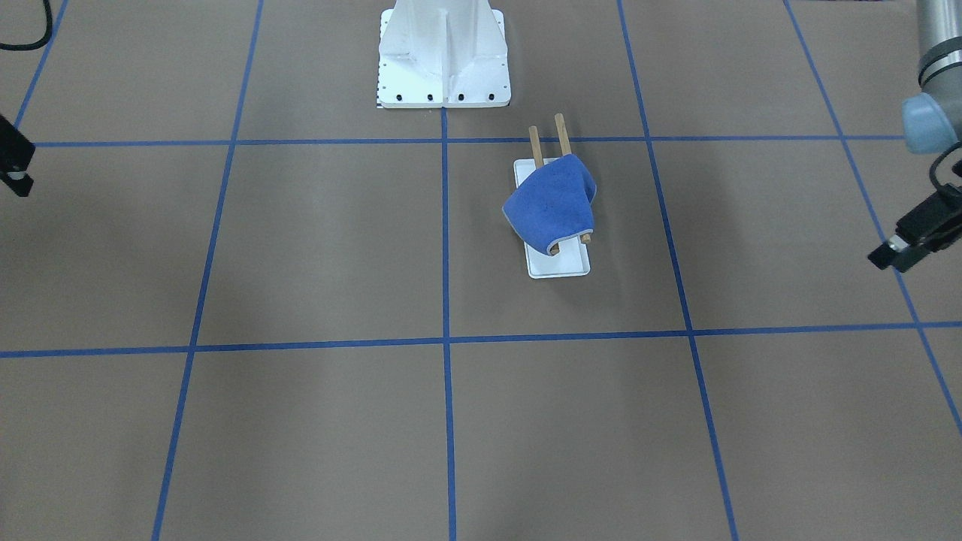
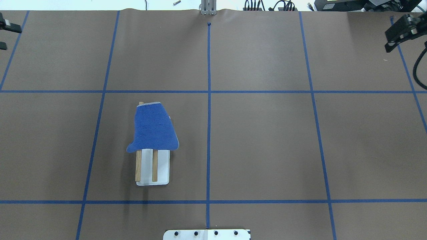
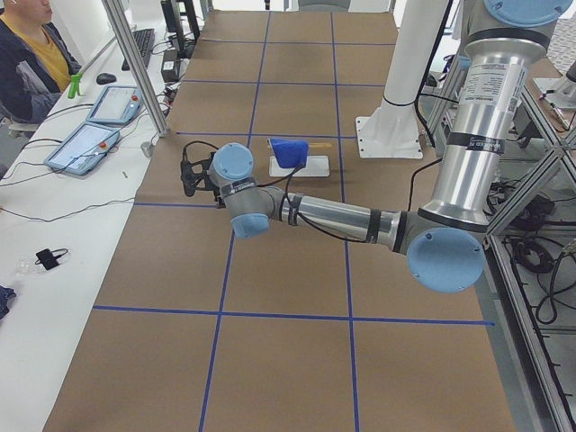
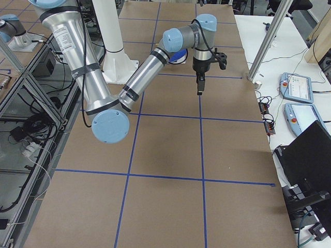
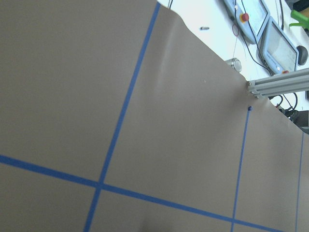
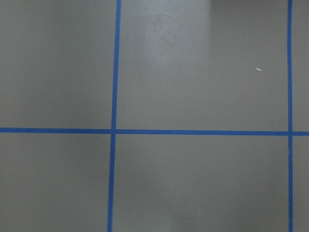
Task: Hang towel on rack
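The royal-blue towel point(image 2: 152, 127) hangs draped over the far half of the rack point(image 2: 145, 165). It covers both wooden dowels there, and their near ends stick out bare. It also shows in the front view point(image 1: 552, 201), with the rack's white base plate point(image 1: 560, 264) under it. My left gripper point(image 1: 892, 258) hovers far off by the table's left edge, away from the rack, with its fingers apart and empty. My right gripper point(image 2: 389, 42) is by the far right corner and holds nothing I can see. Its fingers are open.
The big white bolted pedestal point(image 1: 443, 52) stands at the robot's side of the table, close to the rack. Blue tape lines grid the brown table cover point(image 2: 260, 146). An operator and tablets point(image 3: 85, 135) are at the far bench.
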Robot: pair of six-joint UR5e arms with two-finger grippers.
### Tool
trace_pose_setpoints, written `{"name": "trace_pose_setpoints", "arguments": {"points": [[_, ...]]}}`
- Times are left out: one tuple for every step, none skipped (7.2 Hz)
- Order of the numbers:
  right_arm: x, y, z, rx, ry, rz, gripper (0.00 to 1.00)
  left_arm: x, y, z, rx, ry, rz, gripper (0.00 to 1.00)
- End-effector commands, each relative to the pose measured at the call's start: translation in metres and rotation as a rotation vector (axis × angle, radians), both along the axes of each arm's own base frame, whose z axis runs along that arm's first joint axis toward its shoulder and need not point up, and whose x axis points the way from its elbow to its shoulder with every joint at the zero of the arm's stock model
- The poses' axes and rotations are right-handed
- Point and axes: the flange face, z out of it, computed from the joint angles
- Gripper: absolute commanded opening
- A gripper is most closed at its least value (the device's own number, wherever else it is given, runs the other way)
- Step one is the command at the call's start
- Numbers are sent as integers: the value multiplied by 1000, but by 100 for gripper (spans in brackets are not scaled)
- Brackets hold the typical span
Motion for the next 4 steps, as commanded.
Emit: {"name": "trace_pose_setpoints", "arguments": {"points": [[46, -21, 78, 1, -25, -22, 100, -50, -15, 36, 173, -254, -74, 97], [57, -29, 107, 4, -34, -36, 100, -56, -20, 51, 207, -371, -75, 97], [66, -34, 134, 0, -43, -36, 100, -64, -25, 61, 270, -497, -20, 97], [70, -34, 158, 12, -46, -28, 100, -83, -29, 68, 296, -591, 49, 97]]}}
